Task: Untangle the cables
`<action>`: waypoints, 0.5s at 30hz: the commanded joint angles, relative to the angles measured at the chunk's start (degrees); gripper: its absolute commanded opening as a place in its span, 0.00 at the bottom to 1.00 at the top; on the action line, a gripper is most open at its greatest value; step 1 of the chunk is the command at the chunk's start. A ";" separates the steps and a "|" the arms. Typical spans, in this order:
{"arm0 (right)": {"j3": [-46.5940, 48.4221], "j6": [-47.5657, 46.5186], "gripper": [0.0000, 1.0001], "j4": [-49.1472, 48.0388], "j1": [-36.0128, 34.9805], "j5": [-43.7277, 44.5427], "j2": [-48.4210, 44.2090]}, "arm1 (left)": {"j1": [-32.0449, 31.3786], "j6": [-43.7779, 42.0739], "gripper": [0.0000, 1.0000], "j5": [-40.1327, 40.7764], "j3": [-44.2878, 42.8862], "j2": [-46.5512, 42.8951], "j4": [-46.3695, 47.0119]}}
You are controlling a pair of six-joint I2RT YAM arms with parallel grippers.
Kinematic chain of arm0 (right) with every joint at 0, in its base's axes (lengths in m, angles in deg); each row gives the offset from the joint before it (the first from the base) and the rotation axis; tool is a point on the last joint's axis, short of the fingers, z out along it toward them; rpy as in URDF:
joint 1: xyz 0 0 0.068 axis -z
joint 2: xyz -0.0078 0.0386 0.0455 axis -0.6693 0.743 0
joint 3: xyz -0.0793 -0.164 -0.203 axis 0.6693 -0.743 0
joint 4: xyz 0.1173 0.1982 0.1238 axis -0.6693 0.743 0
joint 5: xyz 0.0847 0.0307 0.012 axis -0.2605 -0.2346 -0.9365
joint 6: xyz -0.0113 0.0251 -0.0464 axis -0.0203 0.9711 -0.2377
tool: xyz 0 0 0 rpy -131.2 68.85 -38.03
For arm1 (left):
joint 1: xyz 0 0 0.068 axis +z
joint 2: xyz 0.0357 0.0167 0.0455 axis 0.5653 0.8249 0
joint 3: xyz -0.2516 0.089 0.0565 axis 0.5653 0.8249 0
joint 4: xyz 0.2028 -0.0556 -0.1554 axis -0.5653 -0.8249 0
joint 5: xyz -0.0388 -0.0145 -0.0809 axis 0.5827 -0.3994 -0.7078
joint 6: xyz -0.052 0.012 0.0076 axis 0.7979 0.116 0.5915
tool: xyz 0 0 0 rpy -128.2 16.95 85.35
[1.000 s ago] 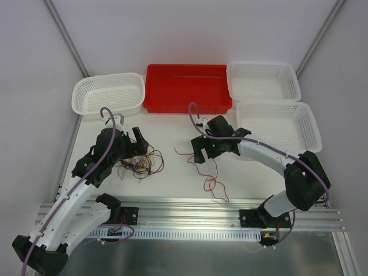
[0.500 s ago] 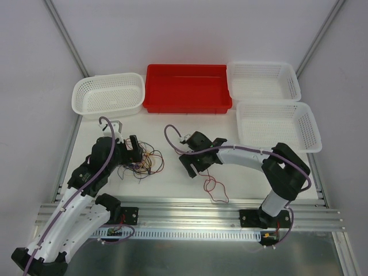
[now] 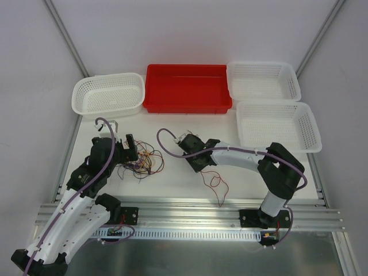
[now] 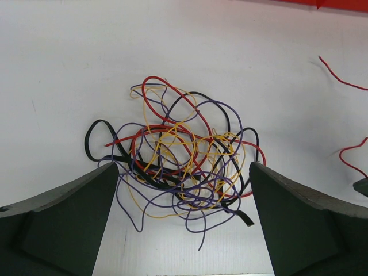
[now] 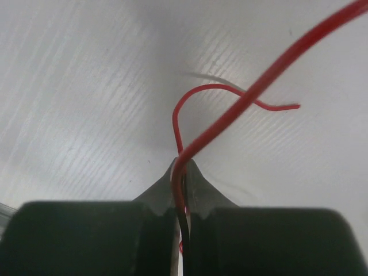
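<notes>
Right pincer [image 5: 181,172] clamped on thin red wire [image 5: 230,118]; left pincer [image 4: 181,172] apart above multicoloured wire tangle [image 4: 172,144], probably light, springy, best pinched at outer loops.

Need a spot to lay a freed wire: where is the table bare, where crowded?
Bare: the strip between the red bin and the tangle; the patch bounded by the red wire, right arm and rail. Crowded: around the tangle at the open left gripper, and by the right gripper, shut on the red wire.
</notes>
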 commanded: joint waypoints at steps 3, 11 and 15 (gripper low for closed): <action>7.86 -4.33 0.01 7.91 0.41 5.44 -9.76 | 0.54 -0.84 0.99 2.94 0.53 -1.05 -0.09; 22.45 -10.66 0.01 20.49 10.58 10.80 -20.13 | 0.54 -0.49 0.99 4.52 1.06 -2.46 0.00; 28.87 -12.85 0.01 22.88 18.33 10.63 -24.17 | 0.54 -0.49 0.99 4.61 1.06 -2.11 -0.09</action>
